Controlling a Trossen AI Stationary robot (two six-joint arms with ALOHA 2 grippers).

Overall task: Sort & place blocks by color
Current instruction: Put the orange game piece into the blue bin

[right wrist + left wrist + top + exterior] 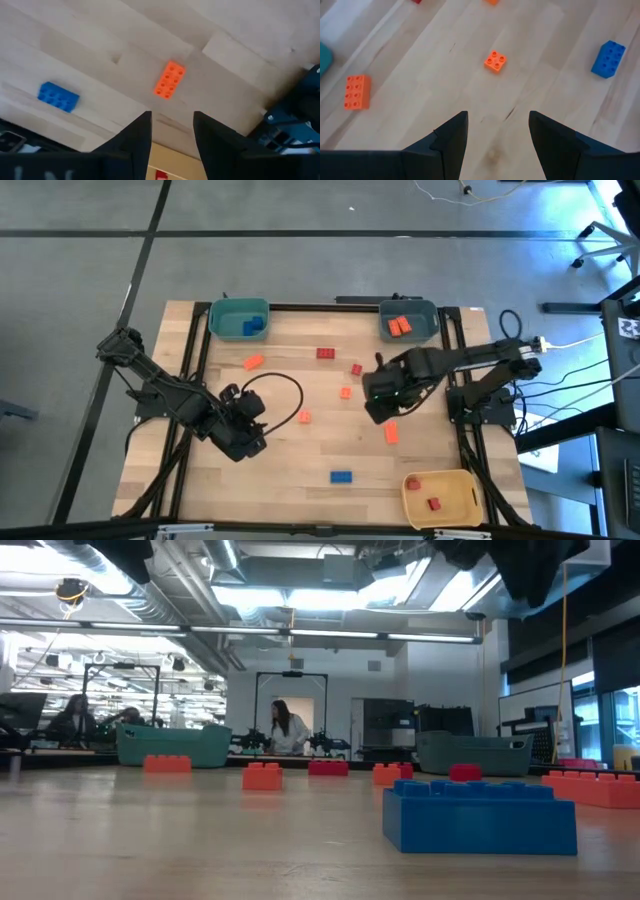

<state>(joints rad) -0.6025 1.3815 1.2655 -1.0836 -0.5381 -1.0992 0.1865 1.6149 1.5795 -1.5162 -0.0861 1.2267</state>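
Loose blocks lie flat on the wooden table [300,500]: orange ones [254,362] [345,392] [304,417] [390,432], red ones [326,353] [356,369] and a blue one [341,477]. My right gripper [382,408] [171,120] points down, open, above the table just on the far side of the long orange block [169,80]. My left gripper [256,420] [497,120] hangs open over the table's left half, slanting down toward the small orange block [495,61]. Neither holds anything.
A teal bin [240,320] with blue blocks stands at the far left. A grey-blue bin [408,323] with orange blocks stands at the far right. A yellow bin [440,492] with red blocks stands at the near right corner. People show in the room behind the table [288,728].
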